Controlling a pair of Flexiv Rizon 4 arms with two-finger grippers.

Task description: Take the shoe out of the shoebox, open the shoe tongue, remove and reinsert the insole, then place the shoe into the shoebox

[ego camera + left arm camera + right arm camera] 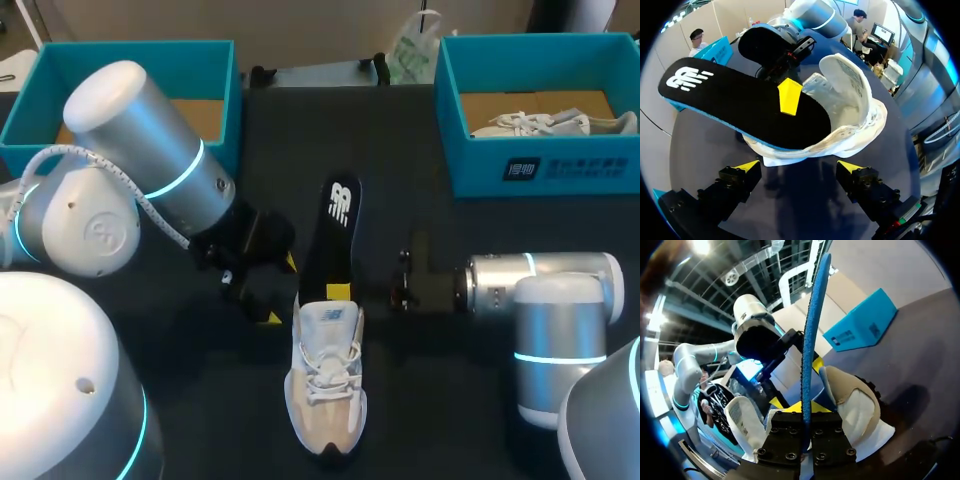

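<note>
Right hand (807, 409) clamps insole (337, 225), one end in shoe (325, 395), bare surface (430, 410) flanking its toe; left hand (799, 167) wide open, shoe just ahead; left wrist view shows the raised tongue (845, 75).

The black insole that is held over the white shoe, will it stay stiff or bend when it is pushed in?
Probably fairly stiff: the insole stretches out past the right hand without obvious drooping, though held only toward one end. It looks thin and flat, so likely light. Pushed into the shoe, it may flex somewhat.
</note>
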